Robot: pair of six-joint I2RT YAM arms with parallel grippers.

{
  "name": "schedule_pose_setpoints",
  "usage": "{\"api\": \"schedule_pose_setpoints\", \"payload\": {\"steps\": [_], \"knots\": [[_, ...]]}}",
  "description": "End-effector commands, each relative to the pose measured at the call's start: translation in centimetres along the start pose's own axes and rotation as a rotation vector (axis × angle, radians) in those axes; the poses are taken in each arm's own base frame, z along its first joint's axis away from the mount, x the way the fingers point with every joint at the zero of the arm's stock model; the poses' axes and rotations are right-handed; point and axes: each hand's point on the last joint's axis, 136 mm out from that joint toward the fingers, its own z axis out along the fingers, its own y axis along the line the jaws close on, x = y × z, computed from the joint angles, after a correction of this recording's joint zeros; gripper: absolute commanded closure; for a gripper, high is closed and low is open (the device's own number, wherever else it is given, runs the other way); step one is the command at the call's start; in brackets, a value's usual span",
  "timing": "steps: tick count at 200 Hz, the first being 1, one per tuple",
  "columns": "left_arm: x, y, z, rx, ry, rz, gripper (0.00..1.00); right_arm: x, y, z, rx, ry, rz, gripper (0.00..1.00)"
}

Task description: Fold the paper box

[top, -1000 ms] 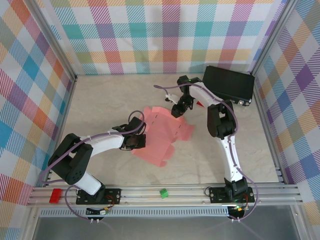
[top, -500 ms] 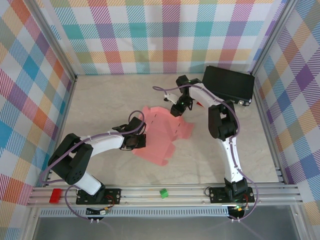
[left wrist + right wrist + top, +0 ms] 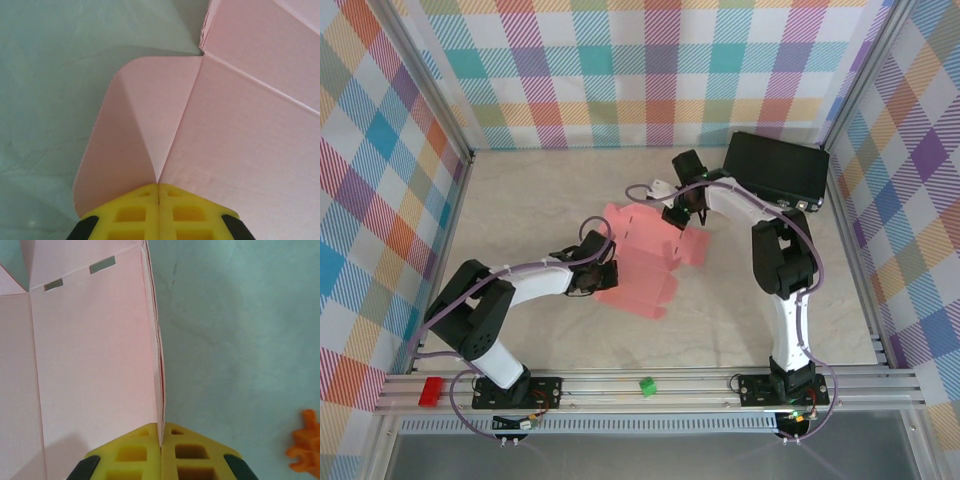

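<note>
The paper box is a salmon-pink flat cut-out sheet with several flaps, lying mid-table between both arms. My left gripper is shut on its left side; in the left wrist view the yellow fingers pinch a crease where a rounded flap bends up from the main panel. My right gripper is shut on the sheet's far right edge; the right wrist view shows the card edge clamped between the yellow fingertips, with two small slots in the panel beyond.
A black hard case lies at the back right, close behind the right arm. A small orange piece sits on the table right of the right gripper. A red block and a green block rest on the front rail.
Both arms shifted: the right gripper rose and swung back slightly, the left gripper moved a little to the right and toward the back, and the sheet slid and reshaped, its right flap drawn toward the back.
</note>
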Motion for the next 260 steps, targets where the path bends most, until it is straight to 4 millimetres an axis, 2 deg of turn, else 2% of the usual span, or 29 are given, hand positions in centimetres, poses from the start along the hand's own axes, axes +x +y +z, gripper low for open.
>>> {"api": "schedule_pose_setpoints", "payload": {"steps": [1,69,92,152,189,219,260], "knots": [[1.3,0.8,2.0,-0.040,0.046,-0.029,1.00,-2.8,-0.2,-0.6,0.108,-0.091,-0.117,0.96],[-1.7,-0.4,3.5,-0.020,-0.070,-0.083,1.00,-4.6,-0.4,-1.4,0.346,-0.156,-0.240,0.95],[-2.6,-0.7,3.8,-0.013,-0.106,-0.094,1.00,-5.0,0.1,-1.1,0.419,-0.175,-0.306,0.96],[-4.7,-1.8,4.0,0.013,-0.179,-0.084,1.00,-6.2,-0.5,-1.6,0.618,-0.223,-0.385,0.94],[-5.7,-2.6,1.6,0.061,-0.235,-0.066,0.99,-6.6,-1.8,-2.0,0.732,-0.229,-0.426,0.94],[-5.5,-2.7,-0.9,0.092,-0.257,-0.049,0.84,-7.4,-2.4,-2.5,0.785,-0.249,-0.456,0.94],[-4.1,-0.6,-3.6,0.072,-0.292,-0.057,0.66,-7.5,-2.3,-2.5,0.794,-0.258,-0.474,0.93]]}}
